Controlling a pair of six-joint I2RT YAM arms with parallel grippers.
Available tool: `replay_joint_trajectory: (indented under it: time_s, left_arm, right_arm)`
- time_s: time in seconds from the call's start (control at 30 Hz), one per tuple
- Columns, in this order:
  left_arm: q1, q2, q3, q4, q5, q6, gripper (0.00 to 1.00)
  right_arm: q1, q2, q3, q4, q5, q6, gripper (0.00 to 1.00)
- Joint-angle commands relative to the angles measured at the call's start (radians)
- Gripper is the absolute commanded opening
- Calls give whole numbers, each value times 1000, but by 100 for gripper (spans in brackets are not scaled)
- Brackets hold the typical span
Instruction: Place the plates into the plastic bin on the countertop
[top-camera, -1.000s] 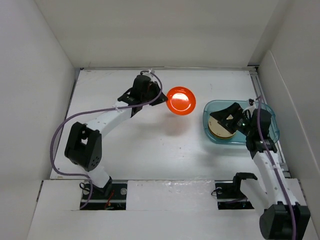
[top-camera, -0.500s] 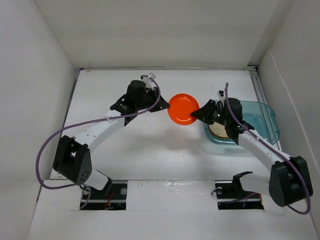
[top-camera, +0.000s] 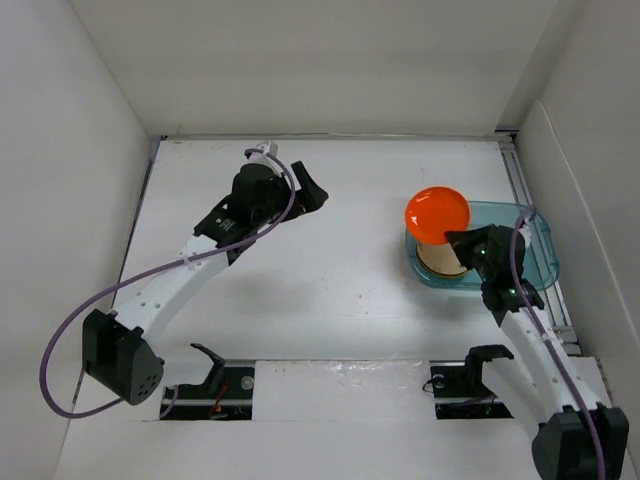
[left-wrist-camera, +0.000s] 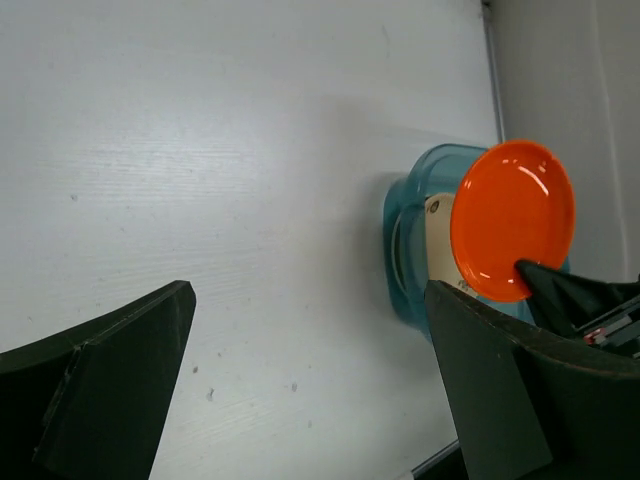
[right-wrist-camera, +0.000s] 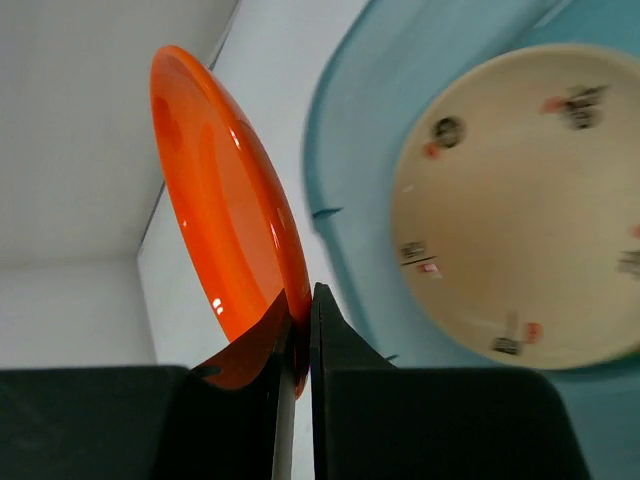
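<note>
A second ago the left pincer (top-camera: 312, 193) carried the orange plate (top-camera: 437, 212) over the middle of the counter (top-camera: 320, 290), while the right pincer (top-camera: 458, 240) hovered spread above the bin (top-camera: 520, 262). Half a second ago both pincers met at the plate, one on each side of it. Now the plate has changed hands. The left pincer has let go and pulled back toward the far left. The right pincer has carried the plate to the right, to the bin's far left corner.

The left pincer is released. Its jaws stand wide apart in the left wrist view, with nothing between them and only bare counter below. The plate and bin lie well off to its right.

The right pincer is clenched on the orange plate. In the right wrist view its jaws are pressed nearly together, nipping the plate's rim at the lower edge. The plate stands steeply tilted there, seen almost edge-on, clear of the bin. From above, the plate overlaps the bin's far left corner and part of the cream plate (top-camera: 440, 260), which lies flat on the bin's floor at its left end. The bin itself sits on the counter near the right edge.
</note>
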Motion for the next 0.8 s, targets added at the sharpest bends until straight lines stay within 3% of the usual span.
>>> replay_joint_trajectory:
  time_s: [0.0,0.1,0.23,0.33,0.37,0.4,0.47,0.53,0.57,0.77]
  left_arm:
    - [1,-66,2,-1,-73,-13,100]
    - [1,-56,2,-1,-52,-13,100]
    - [1,-47,2,-1,-32,-13,100]
    - [1,-47,-7,-1,-32,-13,100]
    - [1,-56,-7,-1,-32,-13,100]
    - [1,-56,-7,-1,-32,-13,100]
    - [1,-67,-7,-12,-41,-13,100]
    - [1,-79,-7,-21,-41,-13,100]
    - [1,-79,-7,-21,-41,-13,100]
    - [1,-126,2,-65,-50,-13,100]
  right_arm:
    - [-79,-116,-31,-171,144,41,0]
    - [-134,-193,-56,-243,179,17,0]
    - [-202,-165,-67,-253,153,-17,0]
    - [-225,-125,-67,-224,84,-52,16]
    - [-225,-113,-67,-224,71,-53,45]
    - [-225,-113,-67,-224,60,-62,61]
    - [-225,-144,-42,-245,49,-62,73]
    - [-225,-200,-13,-283,29,-71,94]
    - [-225,-222,20,-323,15,-88,100]
    - [-225,-348,158,-483,37,-138,100]
